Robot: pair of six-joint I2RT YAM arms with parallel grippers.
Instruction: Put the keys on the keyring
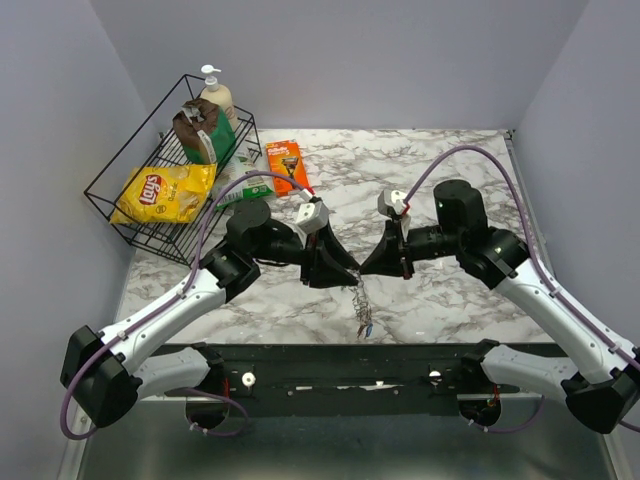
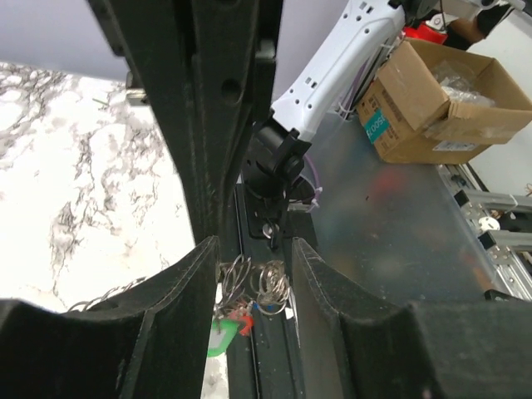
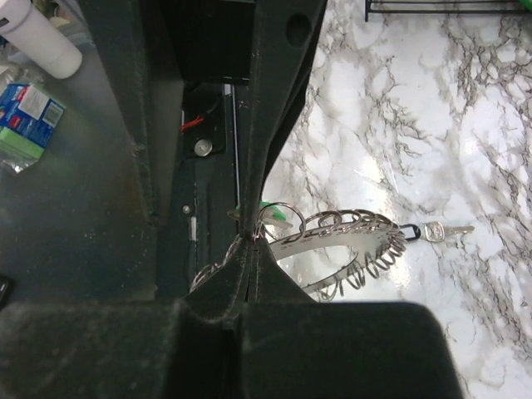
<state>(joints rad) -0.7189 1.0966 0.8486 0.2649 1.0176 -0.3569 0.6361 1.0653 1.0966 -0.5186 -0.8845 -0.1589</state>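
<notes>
Right claw (image 3: 251, 241) pinches keyring (image 3: 349, 249); left claw (image 2: 253, 253) parted (keys (image 2: 243, 320) dangle between).

The basket (image 1: 172, 240) stood at the table's (image 1: 450, 290) far-left corner, the chip bag (image 1: 165, 192) in it, the razor pack (image 1: 287, 165) just right of it. At mid-table the keyring (image 1: 358, 295) hung between left gripper (image 1: 340, 268) and right gripper (image 1: 372, 265), the keys (image 1: 365, 325) beneath it.

Noted from the black base rail (image 1: 340, 362) outward: my left arm (image 1: 170, 310) and right arm (image 1: 555, 300) wore white shells, black joints, purple cables (image 1: 478, 150); left gripper (image 2: 253, 274) and right gripper (image 3: 249, 249) were matte black.
</notes>
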